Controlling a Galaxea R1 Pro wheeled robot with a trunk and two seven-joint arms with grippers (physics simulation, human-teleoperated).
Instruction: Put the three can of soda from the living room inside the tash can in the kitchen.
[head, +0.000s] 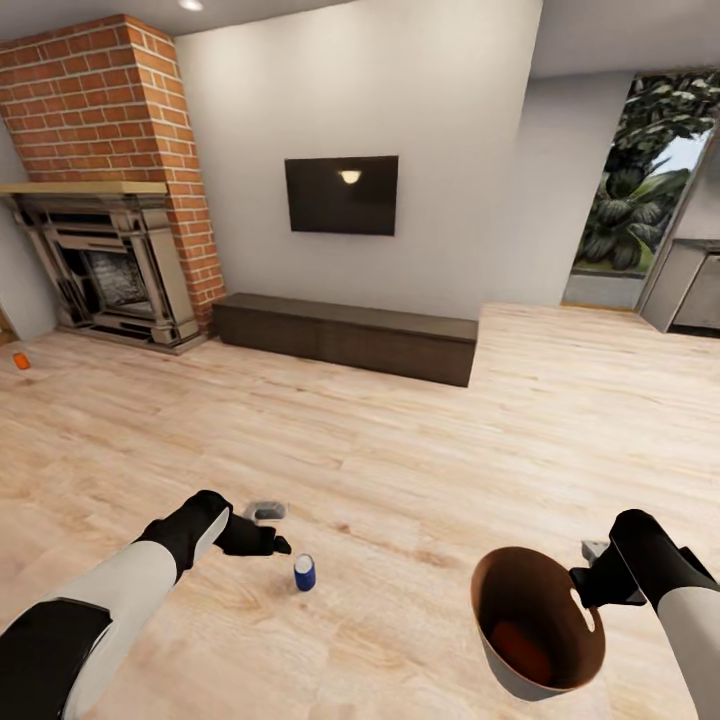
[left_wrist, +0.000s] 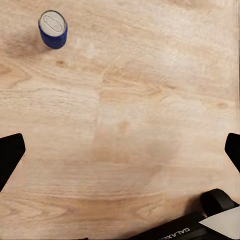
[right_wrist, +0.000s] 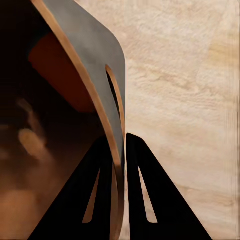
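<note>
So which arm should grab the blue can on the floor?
The left. Its gripper hangs open just beside the blue can, which stands upright on the wood floor. The right gripper is busy, its jaws pinching the bin's rim.

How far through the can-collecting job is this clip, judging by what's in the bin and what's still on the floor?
Roughly a third done: an orange-red can already lies inside the trash can, whose wall the right gripper pinches. In hand: the open left gripper hovers beside the blue can, standing upright on the floor, not yet grasped. Left: that can, the orange can near the fireplace, and carrying the bin to the kitchen.
</note>
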